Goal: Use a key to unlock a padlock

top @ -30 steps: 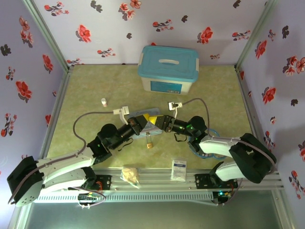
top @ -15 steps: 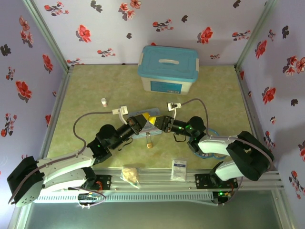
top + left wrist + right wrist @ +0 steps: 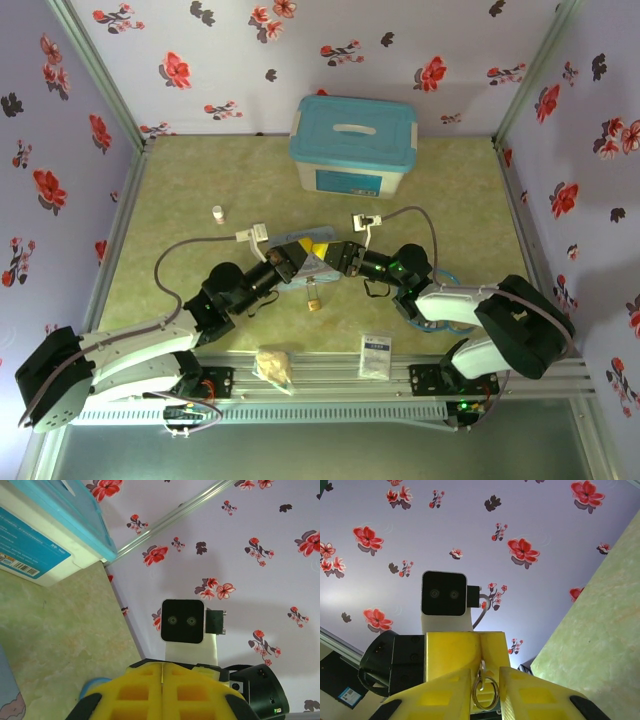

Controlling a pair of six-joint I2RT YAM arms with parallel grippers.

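The padlock (image 3: 313, 296), a tiny brass block, lies on the green table just in front of the two meeting grippers. My left gripper (image 3: 305, 254) is shut, its yellow pads (image 3: 135, 690) pressed together on a thin metal edge. In the right wrist view the key (image 3: 481, 671) sticks out of that seam edge-on, and its silver ring (image 3: 484, 692) hangs down. My right gripper (image 3: 485, 687) is still partly open, with the ring hanging loose between its fingers (image 3: 445, 697). In the top view the right gripper (image 3: 338, 255) faces the left one tip to tip.
A white box with a blue lid (image 3: 353, 145) stands at the back. A small white bottle (image 3: 218, 213) is at the left. A pastel tin (image 3: 322, 233) lies under the grippers. A crumpled lump (image 3: 273, 364) and a white packet (image 3: 376, 353) sit near the front rail.
Both grippers have stayed tip to tip above the tin. The padlock has not moved.
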